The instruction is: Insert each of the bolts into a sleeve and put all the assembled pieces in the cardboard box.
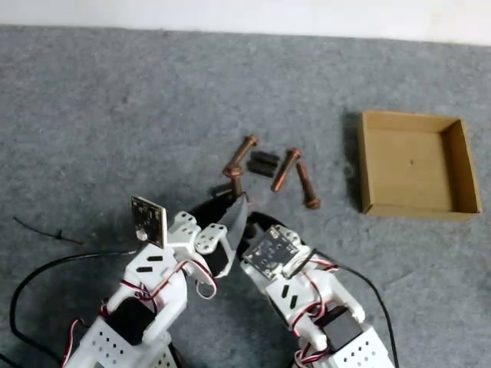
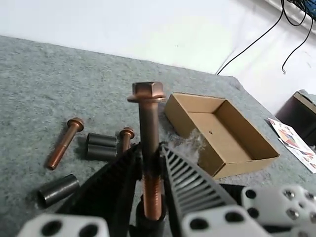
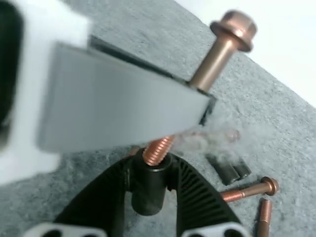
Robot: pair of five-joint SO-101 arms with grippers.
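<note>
Bolt [image 2: 148,111], clamped in the left gripper [image 2: 149,150] above the table [image 1: 115,115], its threaded tip at the mouth of the sleeve [image 3: 147,197] pinched by the right gripper [image 3: 150,170]; a slight tilt could jam it or pry the sleeve free.

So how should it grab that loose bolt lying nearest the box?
Probably from straight above, pinching across the shank of the bolt, toward the end nearer the arms. It lies flat, and there it angles away from the neighbouring bolt, leaving room on both sides.
</note>
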